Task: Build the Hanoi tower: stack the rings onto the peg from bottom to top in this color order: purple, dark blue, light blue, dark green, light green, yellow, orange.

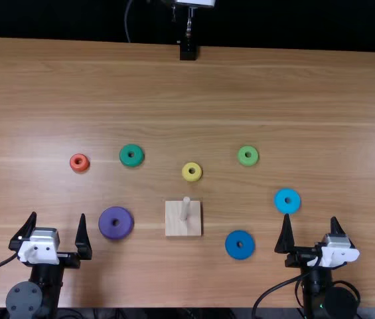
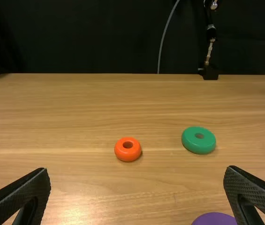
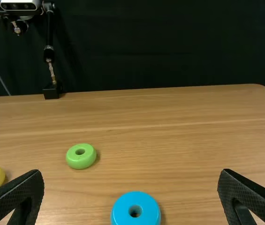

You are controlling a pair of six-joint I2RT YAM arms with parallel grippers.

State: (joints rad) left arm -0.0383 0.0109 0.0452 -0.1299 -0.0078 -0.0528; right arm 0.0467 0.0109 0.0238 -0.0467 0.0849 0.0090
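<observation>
- Spread wide at the bench's near edge, the left tool (image 1: pixel 58 214) stands released; its arm is cut off by the top view's bottom edge.
- Likewise released, the right tool (image 1: pixel 310 216) has its two fingers well apart; its arm, too, runs out of frame.
- Purple ring (image 1: pixel 116 222) lies flat between the left tool and the wooden base (image 1: pixel 176 227); the left wrist view crops it to a sliver.
- Upright on that base stands the peg (image 1: pixel 186 207), its foot hard to make out from above.
- Dark blue ring (image 1: pixel 239 244) rests between the base and the right tool.
- Light blue ring (image 1: pixel 287 201) sits just beyond the right tool, its near side cropped in the right wrist view.
- Yellow ring (image 1: pixel 192 171) lies beyond the peg, clipped by both wrist views' edges.
- Farther out on the bench (image 1: pixel 187 100) are the light green ring (image 1: pixel 247 155) at right, dark green ring (image 1: pixel 131 155) and, leftmost, orange ring (image 1: pixel 79 163).
- Black stand (image 1: pixel 188 51) at the far edge is cut off at the top.
</observation>
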